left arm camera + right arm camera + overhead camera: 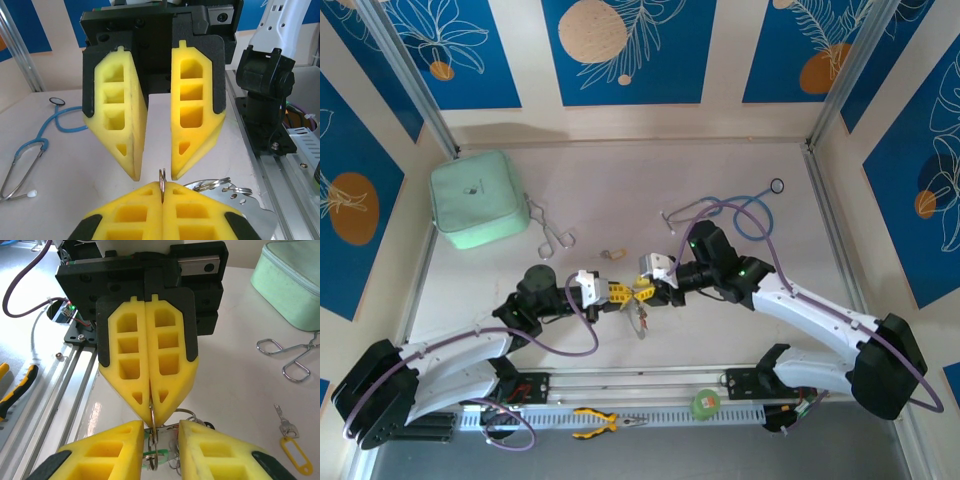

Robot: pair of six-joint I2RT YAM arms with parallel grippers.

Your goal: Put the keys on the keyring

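White table (620, 180). Left gripper (162, 190) clamps thin silvery metal keyring (162, 176); right gripper (161, 427) gapes around it. Silvery forceps (292, 357), yellow-tagged key (285, 428) lie beyond grippers.

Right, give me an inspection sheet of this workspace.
Surface: pale table, no spills seen.
Job's things: keyring held upright; keys bunched beside it; yellow-tagged key lying apart.
Clutter: mint case, forceps, stethoscope, pliers, green round item.
Grippers: left gripper shut on the keyring; right gripper open, facing it.
Cables: purple cables loop off both arms.
Surroundings: blue patterned wall panels.
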